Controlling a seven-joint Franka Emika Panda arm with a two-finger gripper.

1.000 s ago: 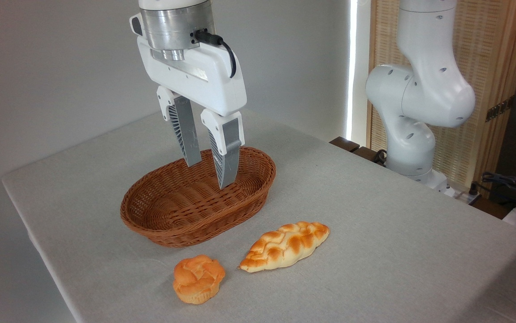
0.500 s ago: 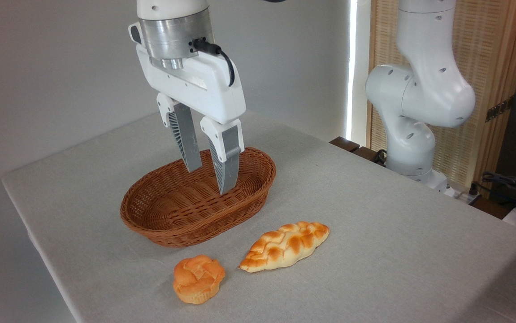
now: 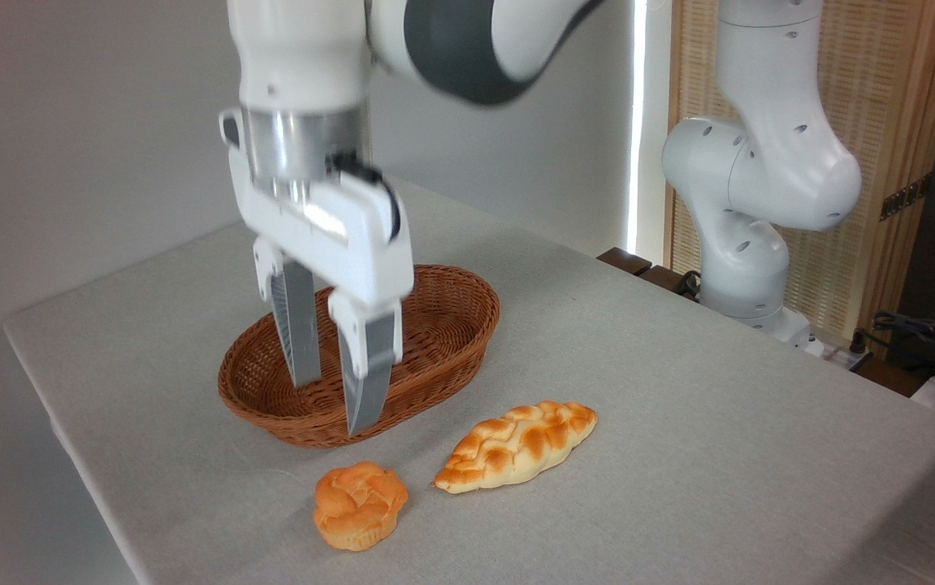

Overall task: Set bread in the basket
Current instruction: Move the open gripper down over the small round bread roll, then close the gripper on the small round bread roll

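Basket holds nothing; bread on table.

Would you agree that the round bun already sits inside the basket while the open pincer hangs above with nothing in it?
Not quite: the camera view shows the round bun on the table, in front of the basket, not inside it. The rest holds: the pincer hangs open with nothing in it.

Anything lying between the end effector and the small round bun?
Only the basket front rim and bare tablecloth separate the end effector from the bun in this fixed view.
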